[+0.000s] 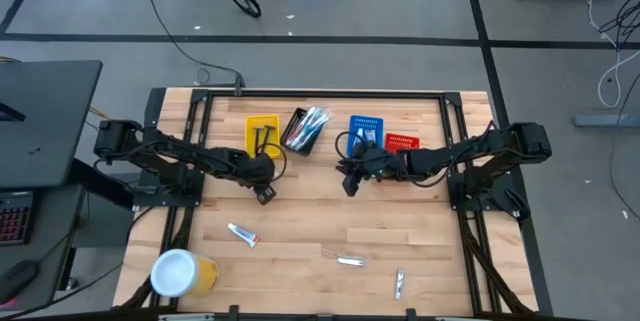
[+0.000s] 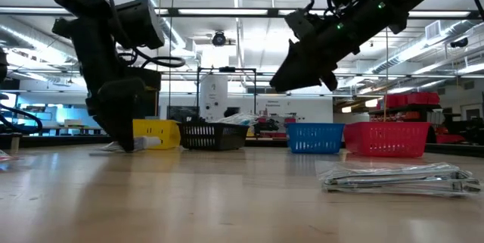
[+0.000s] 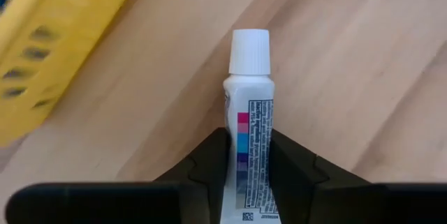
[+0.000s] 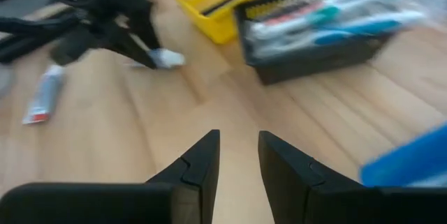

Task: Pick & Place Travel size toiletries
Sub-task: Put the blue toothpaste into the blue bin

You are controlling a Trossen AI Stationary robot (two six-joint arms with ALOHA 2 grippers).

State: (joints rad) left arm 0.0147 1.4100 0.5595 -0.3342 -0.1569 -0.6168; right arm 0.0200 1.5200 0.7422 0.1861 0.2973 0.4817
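Note:
My left gripper (image 1: pixel 265 194) is low over the table, in front of the yellow basket (image 1: pixel 262 133), and shut on a small white tube (image 3: pixel 250 133) with a white cap. My right gripper (image 1: pixel 348 183) hangs above mid-table near the blue basket (image 1: pixel 365 131); its fingers (image 4: pixel 237 161) are slightly apart with nothing between them. A second white tube with a red end (image 1: pixel 242 234), a silvery sachet (image 1: pixel 350 259) and another small item (image 1: pixel 399 282) lie flat on the wood nearer the front edge. Toothbrushes fill the black basket (image 1: pixel 305 129). My left gripper pinches the tube's printed body (image 3: pixel 246 155) between its two fingers, and the tube lies along the fingers. The white cap (image 3: pixel 249 49) sticks out ahead of the fingertips. The fingers slant down from the table's left. I cannot tell whether the cap end touches the wood.
Yellow, black, blue and red (image 1: pixel 401 143) baskets stand in a row along the far side. A big yellow cup with a white lid (image 1: pixel 180 273) sits at the near left corner. Bare wood lies between the two grippers and in front of them.

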